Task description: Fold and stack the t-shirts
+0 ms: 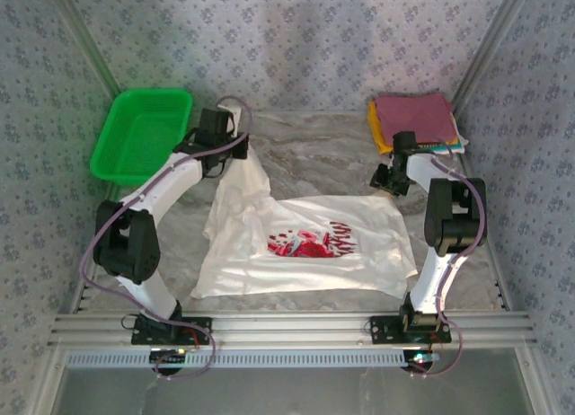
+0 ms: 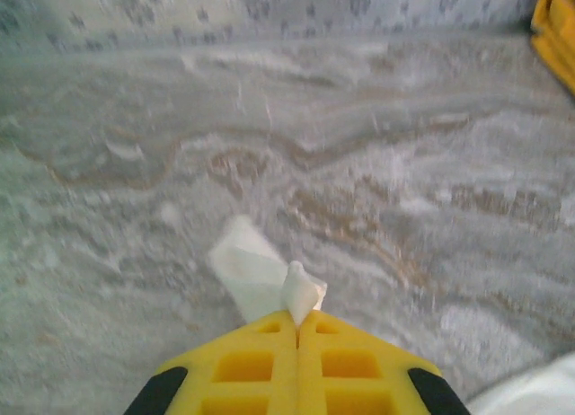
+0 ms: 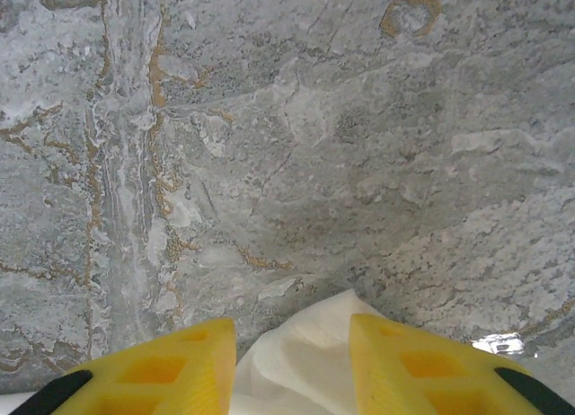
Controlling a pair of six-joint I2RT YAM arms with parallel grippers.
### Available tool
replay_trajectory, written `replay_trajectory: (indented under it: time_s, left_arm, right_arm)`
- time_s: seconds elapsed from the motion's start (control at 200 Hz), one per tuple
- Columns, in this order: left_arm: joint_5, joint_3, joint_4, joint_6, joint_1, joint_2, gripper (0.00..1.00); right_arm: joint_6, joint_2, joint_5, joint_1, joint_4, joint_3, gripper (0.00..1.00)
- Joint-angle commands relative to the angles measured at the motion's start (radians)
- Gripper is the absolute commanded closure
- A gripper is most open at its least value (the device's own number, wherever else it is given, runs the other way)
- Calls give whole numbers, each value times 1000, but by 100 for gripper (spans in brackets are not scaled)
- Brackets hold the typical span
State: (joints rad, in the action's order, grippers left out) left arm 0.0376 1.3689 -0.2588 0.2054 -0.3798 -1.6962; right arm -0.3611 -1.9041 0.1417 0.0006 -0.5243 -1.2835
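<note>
Left jaws were clamped shut on a white t-shirt [image 2: 253,273] corner; right jaws stood partly apart, cloth between them.

The far bench [image 1: 314,132] lies bare between the basket [image 1: 144,132] at far left and the shirt stack [image 1: 418,120] at far right. The white shirt [image 1: 305,244] covers the middle. Walls [image 1: 296,38] close three sides, near both basket and stack.
</note>
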Motion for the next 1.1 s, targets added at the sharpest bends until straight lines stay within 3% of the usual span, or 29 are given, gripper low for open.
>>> replay_trajectory:
  time_s: [0.0, 0.25, 0.32, 0.39, 0.57, 0.914, 1.064, 1.094]
  left_arm:
    - [11, -55, 39, -13, -27, 93, 100]
    - [-21, -194, 31, 25, -56, 241, 100]
    - [-31, -225, 13, 26, -63, 279, 100]
    - [-37, -269, 10, 34, -70, 324, 100]
    - [-49, -414, 48, 93, -74, 417, 100]
    - [-135, -490, 76, 125, -55, 431, 100]
    - [-85, -480, 107, 134, -10, 406, 100]
    - [-71, -474, 106, 139, -3, 401, 100]
  right_arm:
    - [17, -24, -14, 3, -25, 8, 66]
    - [27, -33, -16, 5, -37, -5, 67]
    - [30, -35, -4, 5, -41, -1, 72]
    - [28, -24, -2, 5, -34, 16, 85]
    - [7, 30, 9, 0, -16, 42, 100]
    - [-42, 204, 47, -37, 29, 112, 100]
    - [-41, 174, 59, -62, 17, 105, 100]
    - [-34, 163, 52, -61, 1, 99, 87]
